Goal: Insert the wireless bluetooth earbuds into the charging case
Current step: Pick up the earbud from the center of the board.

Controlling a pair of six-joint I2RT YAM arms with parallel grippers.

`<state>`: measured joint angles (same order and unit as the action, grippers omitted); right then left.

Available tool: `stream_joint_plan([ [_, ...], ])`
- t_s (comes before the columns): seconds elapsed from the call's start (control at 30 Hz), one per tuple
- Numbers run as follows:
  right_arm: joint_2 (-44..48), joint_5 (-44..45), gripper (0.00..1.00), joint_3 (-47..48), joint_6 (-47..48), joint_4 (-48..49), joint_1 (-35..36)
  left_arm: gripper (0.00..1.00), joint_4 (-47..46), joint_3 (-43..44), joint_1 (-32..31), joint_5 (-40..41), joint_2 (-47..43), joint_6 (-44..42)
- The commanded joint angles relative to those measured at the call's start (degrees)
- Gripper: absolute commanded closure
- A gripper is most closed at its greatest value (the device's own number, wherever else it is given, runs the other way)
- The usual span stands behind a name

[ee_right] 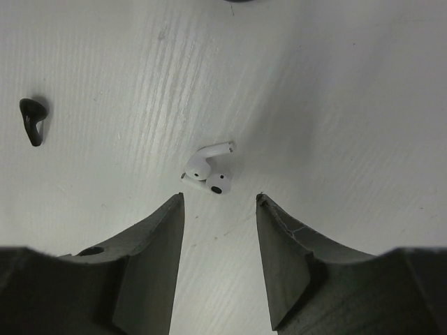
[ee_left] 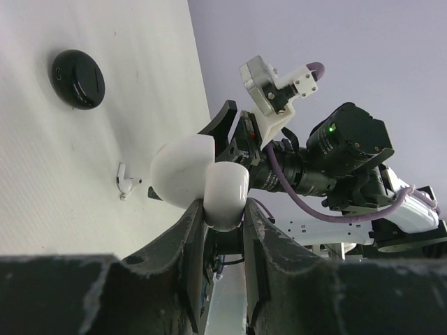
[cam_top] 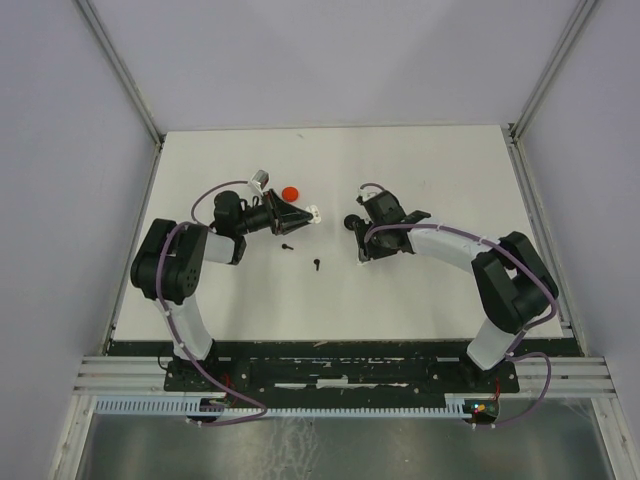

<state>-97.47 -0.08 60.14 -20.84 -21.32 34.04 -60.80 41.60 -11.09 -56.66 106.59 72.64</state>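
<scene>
My left gripper [ee_left: 223,209] is shut on an open white charging case [ee_left: 225,192] with its lid [ee_left: 183,171] swung aside, held above the table; the case also shows in the top view [cam_top: 313,213]. Two white earbuds [ee_right: 208,171] lie together on the table just ahead of my right gripper [ee_right: 218,199], which is open, empty and pointing down at them. One of them shows in the left wrist view [ee_left: 126,180]. Two black earbuds [cam_top: 287,246] [cam_top: 317,265] lie near the middle; one of them shows in the right wrist view [ee_right: 33,120].
A black round disc [ee_left: 78,78] lies on the table beside my right gripper [cam_top: 361,243]. A red round thing [cam_top: 290,193] lies behind my left gripper [cam_top: 298,215]. Grey walls enclose the white table [cam_top: 430,170].
</scene>
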Motion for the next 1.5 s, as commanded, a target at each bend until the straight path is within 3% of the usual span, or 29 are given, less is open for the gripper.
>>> stream_joint_plan([
  [0.0,-0.15,-0.08,0.48,-0.78,-1.38,3.34,0.27,0.79,-5.80,-0.30,0.17,-1.15,0.96,2.37],
  [1.47,-3.45,-0.09,0.66,-0.93,-2.32,3.86,-0.27,0.80,-7.99,-0.65,0.11,-1.33,1.43,3.82],
])
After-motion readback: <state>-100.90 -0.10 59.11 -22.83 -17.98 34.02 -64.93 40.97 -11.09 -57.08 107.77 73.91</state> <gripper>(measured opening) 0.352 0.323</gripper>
